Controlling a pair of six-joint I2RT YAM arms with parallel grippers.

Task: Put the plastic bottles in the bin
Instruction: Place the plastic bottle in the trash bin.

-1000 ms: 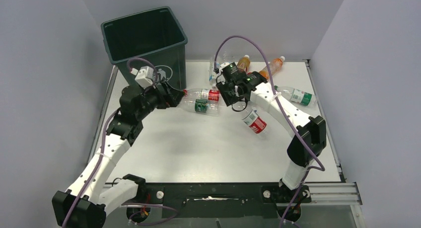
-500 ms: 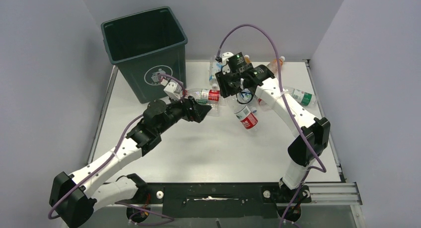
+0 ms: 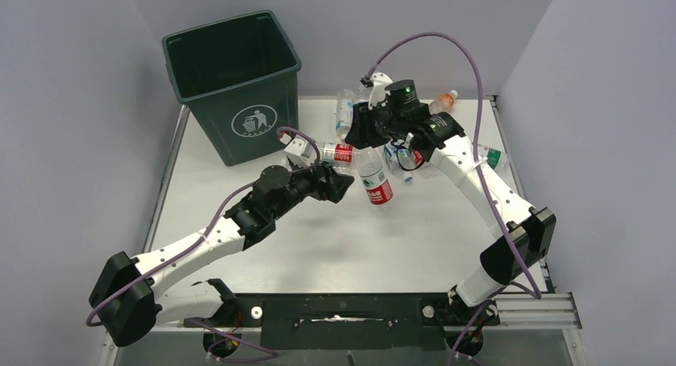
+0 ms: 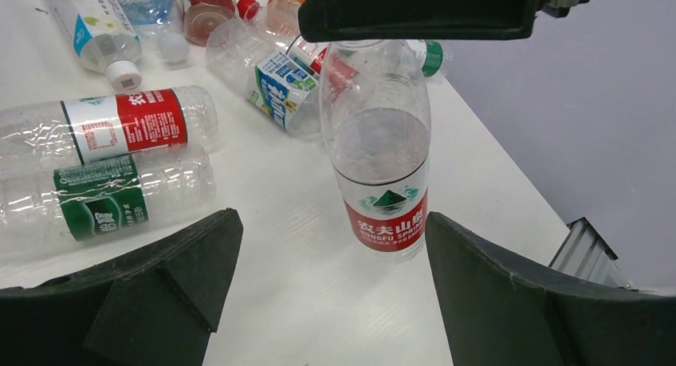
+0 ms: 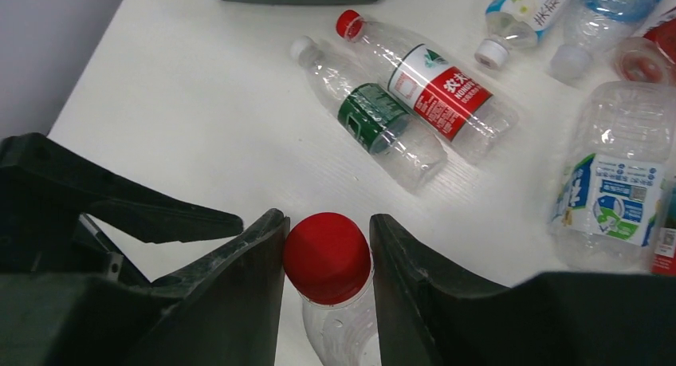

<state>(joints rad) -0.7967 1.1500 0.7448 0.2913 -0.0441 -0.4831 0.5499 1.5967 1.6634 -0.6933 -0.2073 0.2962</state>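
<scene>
Top external view showed the bin [image 3: 275, 103] at upper left, close beside the nearest of the other bottles [image 3: 339, 152] lying at upper centre. The right gripper [image 5: 327, 221] was clenched on the neck of an upright red-labelled bottle [image 4: 383, 167] mid-frame, just ahead of the spread-open, empty left gripper [image 4: 331, 226]. I judged this a carry or hand-over step: next, the bottle needed moving over the bin's mouth before release.

surface: white table [image 3: 335, 246] | back left: bin [image 3: 239, 95] standing | back middle: plastic bottles [image 3: 341, 152] lying scattered
</scene>
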